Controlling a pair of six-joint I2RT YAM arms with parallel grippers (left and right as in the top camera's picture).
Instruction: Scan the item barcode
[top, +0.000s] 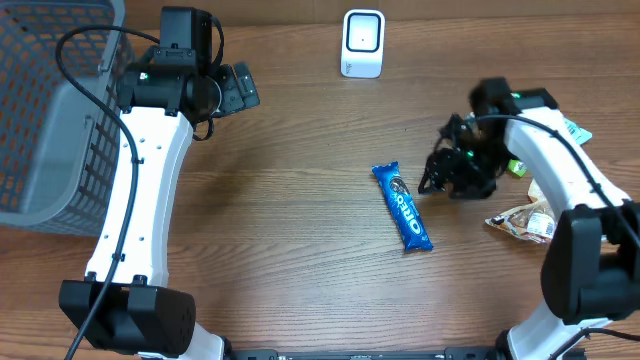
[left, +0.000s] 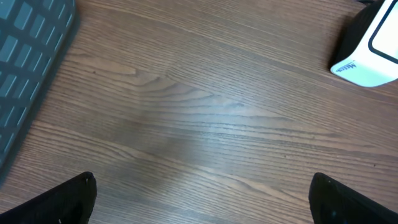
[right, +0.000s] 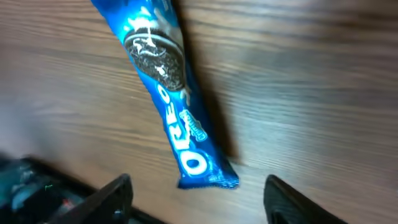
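Overhead view: Oreo bar (top: 402, 206) lies flat on the table (top: 290, 260), well apart from the scanner (top: 362, 43); scanning not done. Right gripper (top: 432, 180) open, empty, beside it; left gripper (top: 245, 90) open. Barcode probably underneath.

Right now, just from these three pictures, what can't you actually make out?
- Barcode on the Oreo pack: not visible in the overhead or right wrist view; only the logo side faces up.
- White scanner: cut off at the left wrist view's right edge.
- Wrapped snacks: overhead view, partly hidden by the right arm, labels too small to read.
- Grey basket: cut off by the overhead view's left edge.
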